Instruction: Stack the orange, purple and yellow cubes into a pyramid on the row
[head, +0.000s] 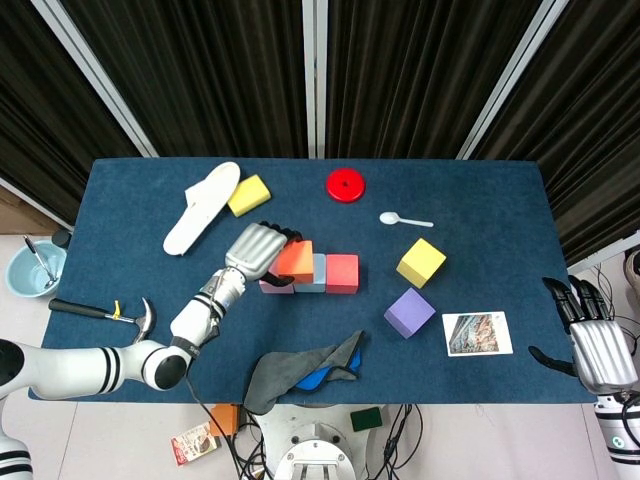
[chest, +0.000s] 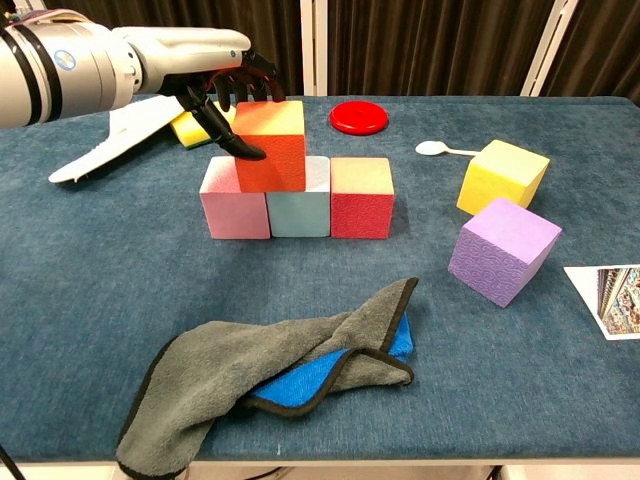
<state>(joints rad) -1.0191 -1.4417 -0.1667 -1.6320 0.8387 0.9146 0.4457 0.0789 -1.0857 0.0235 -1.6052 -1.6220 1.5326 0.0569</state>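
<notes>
Now your left hand grips the orange cube, sitting square atop the row, straddling pink and blue blocks. Your right hand hangs off the worktop, fingers spread, empty.

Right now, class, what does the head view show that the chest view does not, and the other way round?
Only the head view shows the right hand off the table's edge, open and holding nothing, the hammer and the bowl beside the table.

Only the chest view shows the block faces from the side: the orange cube sits on the pink block and the pale blue block.

Both show the left hand gripping the orange cube, the red block, yellow cube, purple cube, and grey cloth.
</notes>
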